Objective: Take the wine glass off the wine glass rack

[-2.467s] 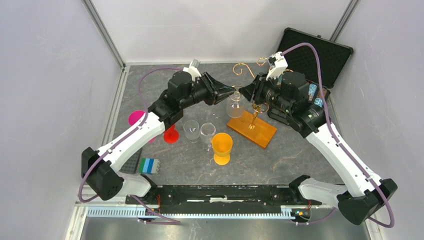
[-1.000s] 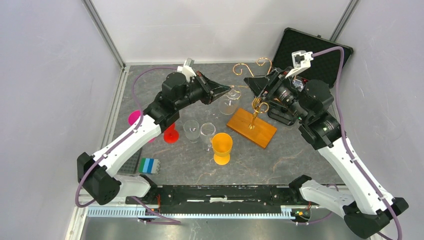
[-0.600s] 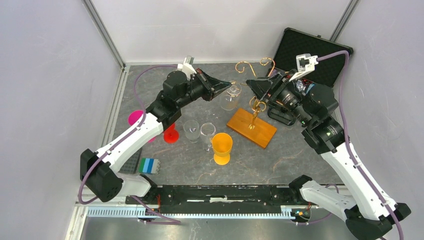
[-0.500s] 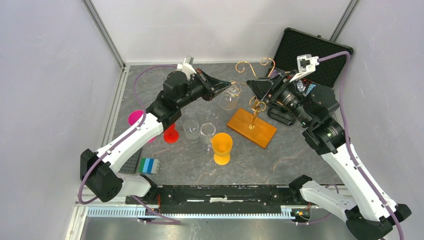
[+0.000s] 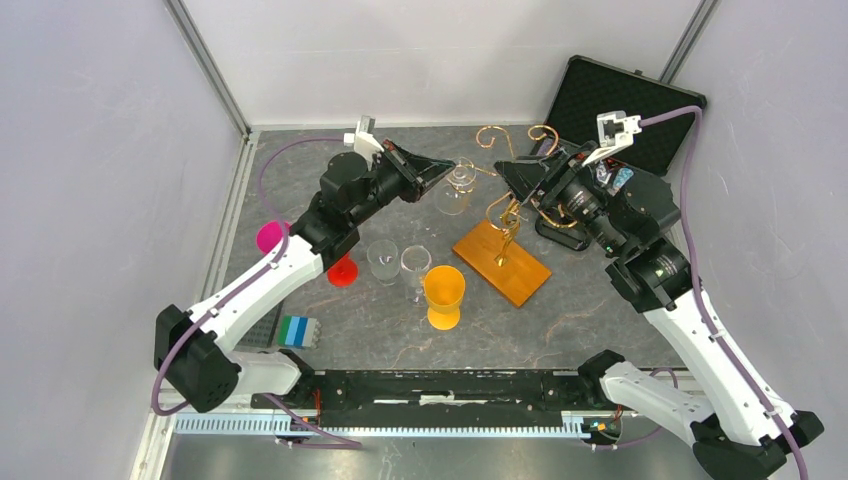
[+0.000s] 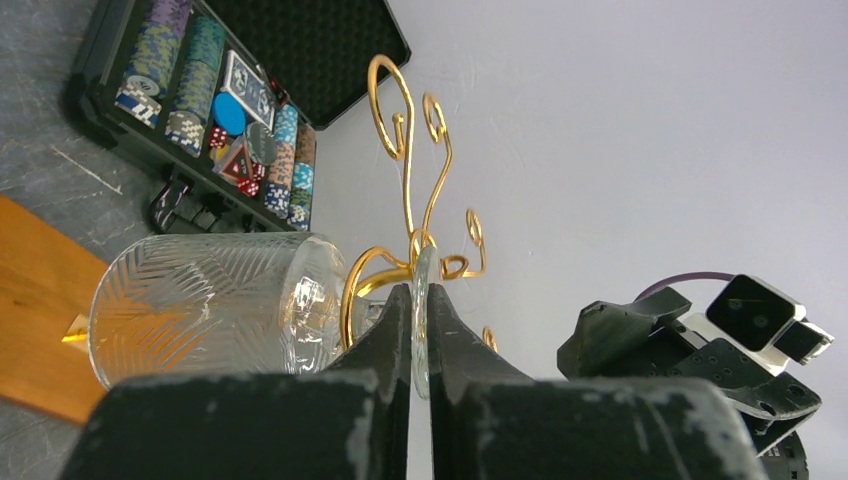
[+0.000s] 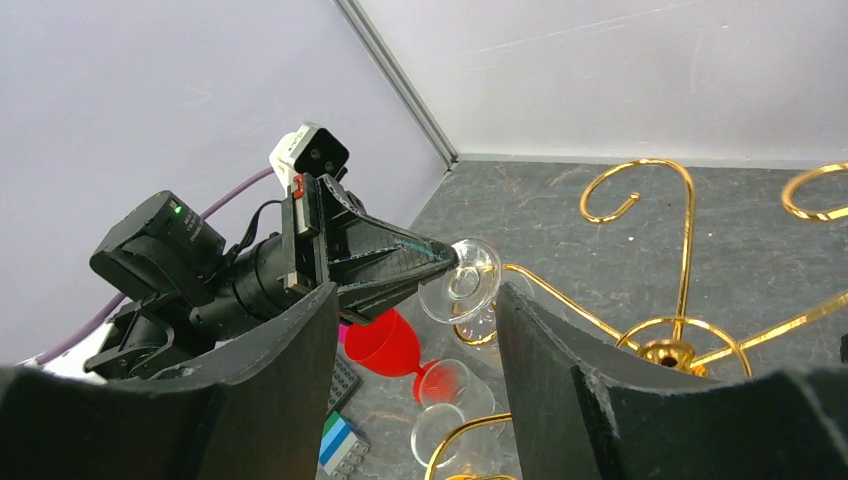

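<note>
From above, the left gripper [image 5: 447,172] and the right gripper [image 5: 503,173] face each other nose to nose over the far middle of the table [image 5: 600,320], not far from the back wall. The wine glass [image 5: 455,192] hangs in the narrow gap, just left of the wine glass rack [image 5: 507,212]. The rack's wooden base [image 5: 510,270] sits right of centre, and the open black case [image 5: 620,100] lies close behind the right arm in the far right corner. Nearer the arm bases stand two clear glasses [image 5: 383,260], a red glass [image 5: 342,270] and an orange goblet [image 5: 443,292], grouped left of the base and well apart from the held glass. Open tabletop shows to the near right. In the left wrist view the fingers [image 6: 385,330] are pressed together on the thin foot of the glass, seen edge-on between them. The glass lies on its side with its patterned bowl pointing left over the wooden base, and its stem passes a gold curl of the rack — whether it touches the wire cannot be told. Taller spirals rise just behind, poker chips [image 6: 190,90] fill the case beyond, and the right arm's black body crowds the lower right. In the right wrist view its fingers [image 7: 560,380] stand wide apart, holding nothing. Between them show the left gripper's pointed tips and the round foot — a gold arm runs rightward from just beside it, with more curls to the right and below.
</note>
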`<state>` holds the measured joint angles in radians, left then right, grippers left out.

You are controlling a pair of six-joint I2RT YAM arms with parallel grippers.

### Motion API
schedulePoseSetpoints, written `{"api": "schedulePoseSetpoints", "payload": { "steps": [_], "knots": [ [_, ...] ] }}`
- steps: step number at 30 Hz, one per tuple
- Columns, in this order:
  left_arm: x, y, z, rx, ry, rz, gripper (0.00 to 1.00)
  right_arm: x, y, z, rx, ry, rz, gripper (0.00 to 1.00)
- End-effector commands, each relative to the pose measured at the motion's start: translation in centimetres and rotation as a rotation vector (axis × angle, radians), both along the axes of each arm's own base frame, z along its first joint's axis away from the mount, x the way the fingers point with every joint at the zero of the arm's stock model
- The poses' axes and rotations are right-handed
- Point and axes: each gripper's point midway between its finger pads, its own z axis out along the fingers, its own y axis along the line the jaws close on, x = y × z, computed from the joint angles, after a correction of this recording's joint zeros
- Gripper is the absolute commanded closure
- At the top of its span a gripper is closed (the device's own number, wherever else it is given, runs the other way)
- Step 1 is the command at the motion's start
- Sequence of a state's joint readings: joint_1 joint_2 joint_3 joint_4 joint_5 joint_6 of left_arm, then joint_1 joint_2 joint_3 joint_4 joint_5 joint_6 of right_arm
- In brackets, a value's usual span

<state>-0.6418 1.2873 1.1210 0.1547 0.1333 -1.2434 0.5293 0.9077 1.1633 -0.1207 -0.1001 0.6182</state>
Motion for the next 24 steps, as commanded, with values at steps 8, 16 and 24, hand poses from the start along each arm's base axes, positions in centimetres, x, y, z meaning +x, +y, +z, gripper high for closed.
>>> {"api": "schedulePoseSetpoints", "payload": {
  "steps": [8,16,24],
  "knots": [
    [0.1,-1.1,7.1,-0.179,-0.163,-0.059,0.98,-1.3,-0.5,1.7,0.037,-0.062,0.008,0.33],
    [-0.8,-2.2,7.3,-0.211,-0.154,-0.150,0.98,-1.7,-0.6,1.2,0.035,-0.060,0.018,0.29],
    [-3.5,-2.6,8.3,-0.207,-0.155,-0.270,0.98,-2.2,-0.6,0.7,0.035,-0.072,0.032,0.22]
  ]
}}
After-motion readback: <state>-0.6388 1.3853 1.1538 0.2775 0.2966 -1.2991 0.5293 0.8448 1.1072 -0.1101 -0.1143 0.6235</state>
